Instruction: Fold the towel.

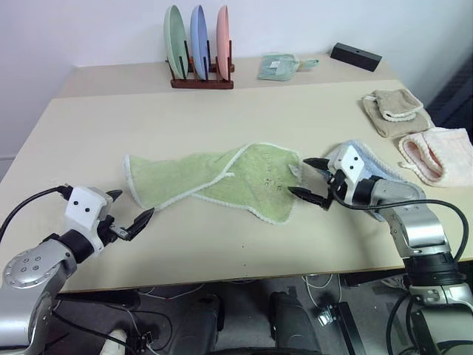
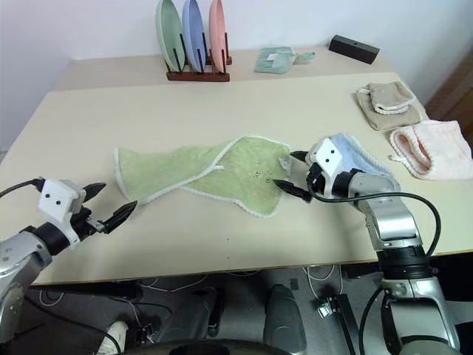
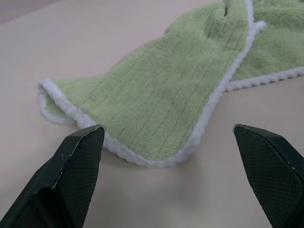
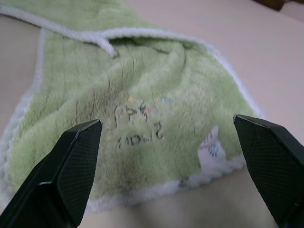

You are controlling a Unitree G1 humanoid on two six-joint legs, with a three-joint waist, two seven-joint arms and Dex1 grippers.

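— While both arms hang low over the desk point(image 1: 222, 111), where does the towel point(image 1: 214, 177) lie?

— The towel lies crumpled and twisted near the middle of the desk, closer to the front edge than the back one. Its left part is a narrow strip, a white-edged flap crosses it in the middle, and its right part spreads wider, with small embroidery on the pile.

— How does the left gripper point(image 1: 127, 214) stand?

— The left gripper hovers near the front left corner, just short of the towel's left end. Its two black fingers are spread wide and carry nothing; the wrist view shows the towel's white-stitched end lying between and beyond the fingertips point(image 3: 78, 161), not touched.

— And the right gripper point(image 1: 312, 180)?

— The right gripper sits at the towel's right end, pointing toward it. Its fingers are equally wide apart and hold nothing. From the head view the lower fingertip lies over the towel's hem; whether it touches the cloth cannot be told.

— What else is on the desk?

— A light blue towel point(image 1: 362, 154) lies just behind the right gripper. A beige towel point(image 1: 392, 111) and a pink towel point(image 1: 437, 154) lie near the right edge. A plate rack point(image 1: 199, 75) with green, blue and pink plates stands at the back edge, with a small pale green dustpan point(image 1: 279, 66) and a black box point(image 1: 355, 56) further right along it.
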